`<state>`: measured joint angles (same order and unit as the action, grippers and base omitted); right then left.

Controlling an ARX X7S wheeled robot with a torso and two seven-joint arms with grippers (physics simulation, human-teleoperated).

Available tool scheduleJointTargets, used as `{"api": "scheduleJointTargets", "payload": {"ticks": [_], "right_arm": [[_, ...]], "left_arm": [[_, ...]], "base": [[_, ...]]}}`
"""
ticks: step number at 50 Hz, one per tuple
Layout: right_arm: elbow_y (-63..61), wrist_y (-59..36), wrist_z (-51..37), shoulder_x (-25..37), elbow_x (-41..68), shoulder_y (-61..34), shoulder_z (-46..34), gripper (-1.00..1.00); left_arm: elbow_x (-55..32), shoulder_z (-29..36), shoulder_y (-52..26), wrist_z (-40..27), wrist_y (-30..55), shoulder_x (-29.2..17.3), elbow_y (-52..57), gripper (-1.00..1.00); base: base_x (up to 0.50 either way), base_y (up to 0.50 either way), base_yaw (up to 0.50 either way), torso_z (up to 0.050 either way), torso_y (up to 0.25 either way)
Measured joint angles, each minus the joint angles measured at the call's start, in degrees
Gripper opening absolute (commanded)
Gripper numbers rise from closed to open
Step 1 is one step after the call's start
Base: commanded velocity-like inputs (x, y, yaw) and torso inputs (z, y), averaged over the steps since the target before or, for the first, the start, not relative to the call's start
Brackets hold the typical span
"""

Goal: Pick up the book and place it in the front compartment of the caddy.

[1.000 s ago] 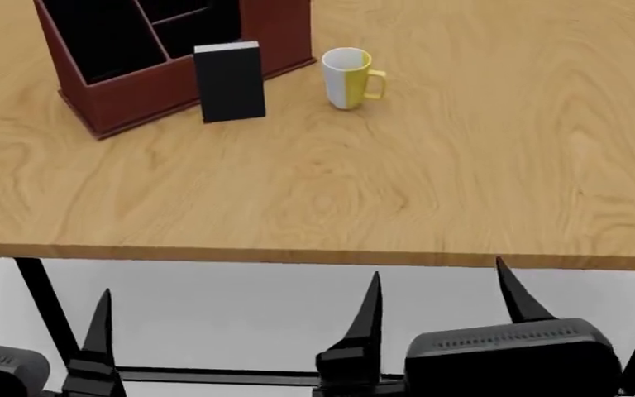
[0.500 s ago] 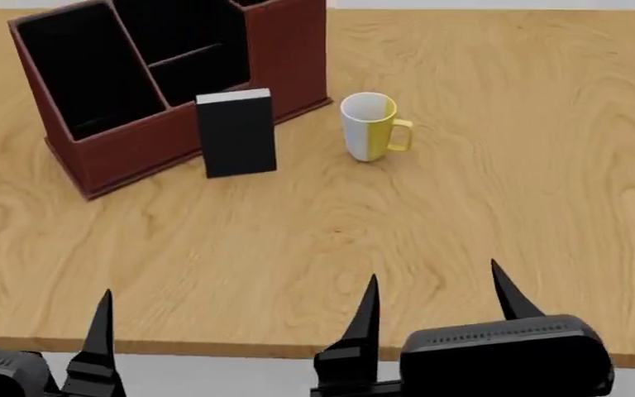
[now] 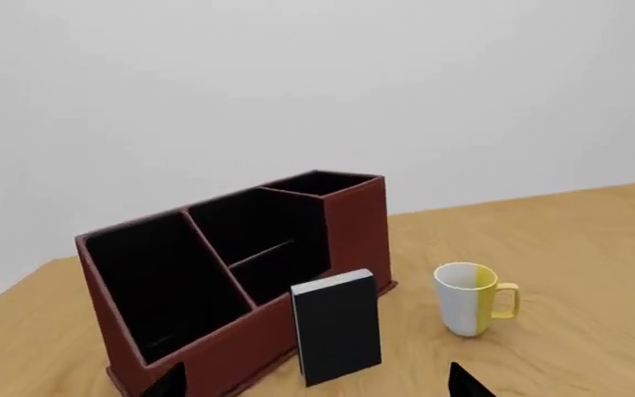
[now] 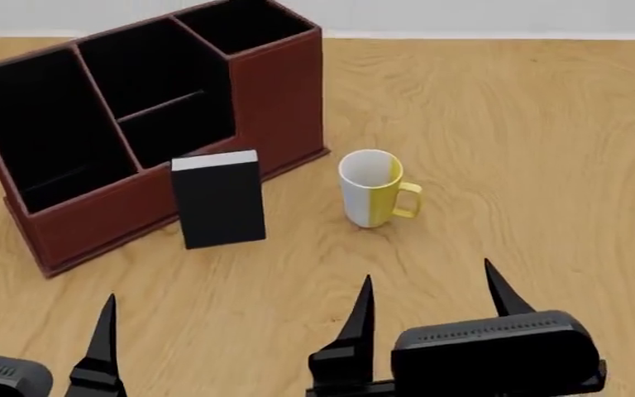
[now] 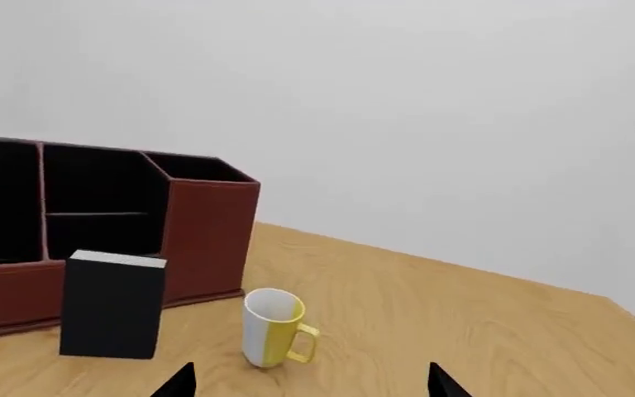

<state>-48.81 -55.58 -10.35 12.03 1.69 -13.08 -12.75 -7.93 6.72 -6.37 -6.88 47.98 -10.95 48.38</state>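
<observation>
Two hands are in the head view, left hand and right hand, both with fingers spread and holding nothing, both low at the near edge and well apart from the work. Book stands upright on the table, leaning on or just against the low front wall of the caddy; contact cannot be confirmed. Caddy sits at the far left, its black-lined sections empty as far as can be seen. A white and yellow mug stands near the book's right side, apart from it.

Assessment: the task is at the approach step; no grasp is made. The next move calls for one hand to reach forward and close across the book's thin faces near its top edge, then lift it clear of the front wall and lower it into the front section. Risk: the mug is close enough to be struck by the right hand, and a push could topple the book
</observation>
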Motion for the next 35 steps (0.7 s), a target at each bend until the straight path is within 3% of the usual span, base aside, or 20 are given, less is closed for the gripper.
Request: {"api": "scheduleJointTargets", "payload": {"ticks": [35], "right_arm": [[1.1, -1.3, -0.6, 1.0, 0.2, -1.3, -2.4, 1.00]], "left_arm": [[-1.4, 0.3, -0.9, -1.2, 0.7, -0.7, 0.5, 1.00]], "base": [[0.50, 0.03, 0.00, 0.000, 0.001]]}}
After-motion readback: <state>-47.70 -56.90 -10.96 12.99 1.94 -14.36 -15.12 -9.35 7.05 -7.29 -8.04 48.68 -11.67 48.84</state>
